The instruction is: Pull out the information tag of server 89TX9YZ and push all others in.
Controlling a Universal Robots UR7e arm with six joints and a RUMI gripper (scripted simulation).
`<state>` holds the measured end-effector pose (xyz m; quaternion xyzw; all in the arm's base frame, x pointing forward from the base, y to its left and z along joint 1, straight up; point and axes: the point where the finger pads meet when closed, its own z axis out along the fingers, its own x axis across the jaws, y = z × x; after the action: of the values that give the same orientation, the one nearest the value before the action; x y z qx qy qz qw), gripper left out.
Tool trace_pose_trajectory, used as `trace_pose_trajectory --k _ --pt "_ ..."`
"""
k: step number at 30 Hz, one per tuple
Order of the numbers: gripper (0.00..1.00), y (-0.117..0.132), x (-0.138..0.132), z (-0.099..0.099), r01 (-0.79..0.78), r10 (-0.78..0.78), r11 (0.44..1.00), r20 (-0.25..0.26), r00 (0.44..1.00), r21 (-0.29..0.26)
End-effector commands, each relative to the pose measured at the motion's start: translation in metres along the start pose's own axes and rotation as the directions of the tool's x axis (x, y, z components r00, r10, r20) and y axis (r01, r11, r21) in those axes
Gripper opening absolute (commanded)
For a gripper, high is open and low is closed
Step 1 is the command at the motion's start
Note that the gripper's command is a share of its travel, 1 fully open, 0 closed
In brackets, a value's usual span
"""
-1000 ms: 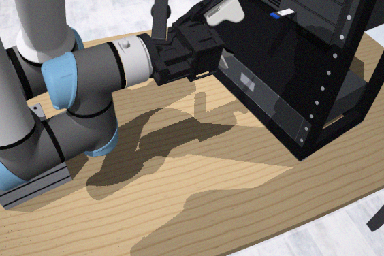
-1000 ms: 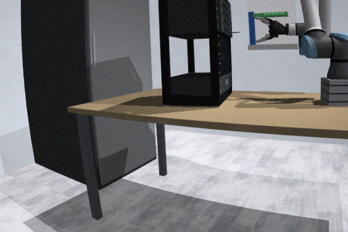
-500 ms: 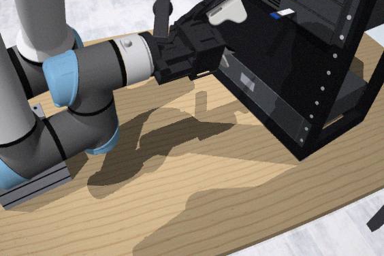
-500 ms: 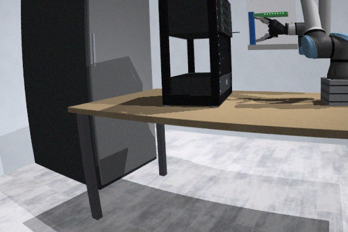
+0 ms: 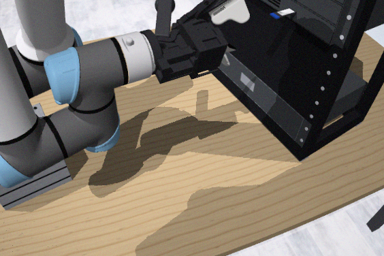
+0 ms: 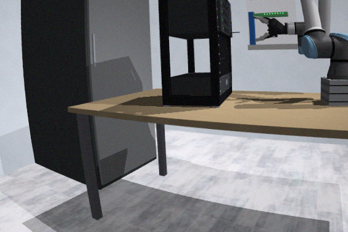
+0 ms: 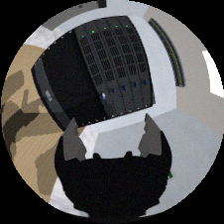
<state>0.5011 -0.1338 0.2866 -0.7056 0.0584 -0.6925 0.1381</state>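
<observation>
With its fingers spread wide on nothing, the hand (image 5: pixel 243 24) (image 6: pixel 255 29) (image 7: pixel 110 116) stands apart from the rack (image 5: pixel 328 72) (image 6: pixel 215 45) (image 7: pixel 64 121) on the desk (image 5: pixel 163 207) (image 6: pixel 271 118) (image 7: pixel 30 149), presumably to leave clearance before the lowest server's pulled-out information tag (image 5: pixel 286 12) (image 6: pixel 236 32) (image 7: pixel 103 96), its print unreadable.

From where I'm standing, I can't read any lettering or number. The pulled-out information tag (image 5: pixel 285 12) low on the rack's (image 5: pixel 340 37) (image 6: pixel 215 45) (image 7: pixel 76 74) bank of servers has a white top, its print illegible; the pale label (image 5: pixel 247 82) near the rack's foot is unreadable too.
</observation>
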Motion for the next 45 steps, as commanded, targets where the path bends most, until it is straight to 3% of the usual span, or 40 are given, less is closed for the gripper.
trace_pose_trajectory --k 1,45 --pt "1.00 0.000 0.002 0.001 -0.018 0.018 1.000 -0.001 1.000 -0.003" --pt "1.00 0.004 0.014 0.012 -0.193 0.193 0.981 -0.008 0.981 -0.035"
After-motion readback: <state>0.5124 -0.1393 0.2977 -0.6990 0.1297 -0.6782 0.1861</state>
